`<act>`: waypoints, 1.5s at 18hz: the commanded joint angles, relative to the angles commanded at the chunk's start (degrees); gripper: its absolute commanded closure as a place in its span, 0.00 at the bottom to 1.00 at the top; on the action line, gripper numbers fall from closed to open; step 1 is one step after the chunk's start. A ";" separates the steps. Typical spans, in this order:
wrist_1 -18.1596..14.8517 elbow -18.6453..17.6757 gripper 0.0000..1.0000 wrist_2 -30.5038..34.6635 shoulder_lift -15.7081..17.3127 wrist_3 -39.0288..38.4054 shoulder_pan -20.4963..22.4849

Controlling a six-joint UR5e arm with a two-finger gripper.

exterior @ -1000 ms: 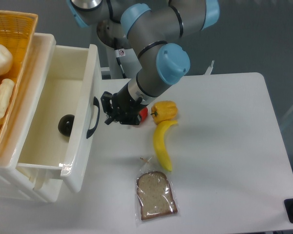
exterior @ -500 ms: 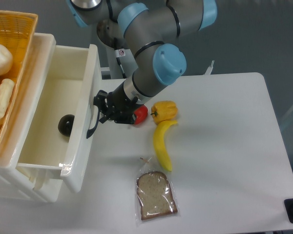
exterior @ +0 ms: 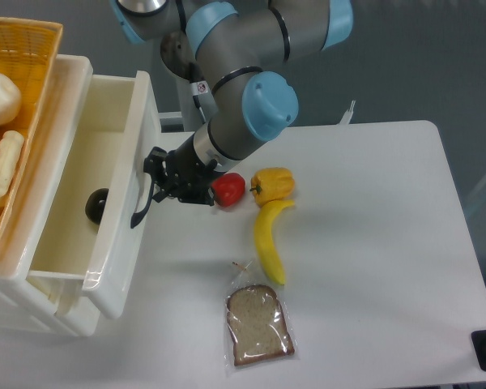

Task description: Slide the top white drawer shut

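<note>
The top white drawer (exterior: pixel 105 186) stands pulled out of its cabinet at the left of the view, its open cavity showing a glossy cream floor, its front panel running from about 12 o'clock near the arm's base down to about 7 o'clock at the lower left corner. A small dark round object (exterior: pixel 96 204) lies inside on the drawer floor, close behind the front panel. The black curved handle (exterior: pixel 142 204) sits on the outer face of that panel.

The gripper (exterior: pixel 155 180) reaches in from the 3 o'clock side of the drawer front and is pressed up against the handle area; its black jaws sit at the handle, and whether they are parted or closed around it cannot be told from this angle. The grey arm with its blue joint caps rises behind it toward 12 o'clock.

On the white tabletop (exterior: pixel 373 243), just at 3 o'clock of the gripper, lies a red tomato (exterior: pixel 228 189), with a yellow pepper (exterior: pixel 273 185) beside it further to 3 o'clock. A banana (exterior: pixel 269 241) curves down toward 6 o'clock from the pepper. A slice of bread in a clear bag (exterior: pixel 259 326) lies at 6 o'clock of the banana. An orange wicker basket (exterior: pixel 20 49) holding pale bread rolls sits on top of the cabinet at 9 o'clock of the drawer
</note>
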 joint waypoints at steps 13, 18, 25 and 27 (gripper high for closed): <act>3.16 0.26 0.89 -1.67 -1.67 -7.11 -5.97; 5.18 0.44 0.88 -1.85 -2.64 -8.35 -6.94; 5.54 0.70 0.88 -2.55 -2.64 -9.67 -7.65; 5.54 1.23 0.88 -2.64 -2.55 -10.02 -7.56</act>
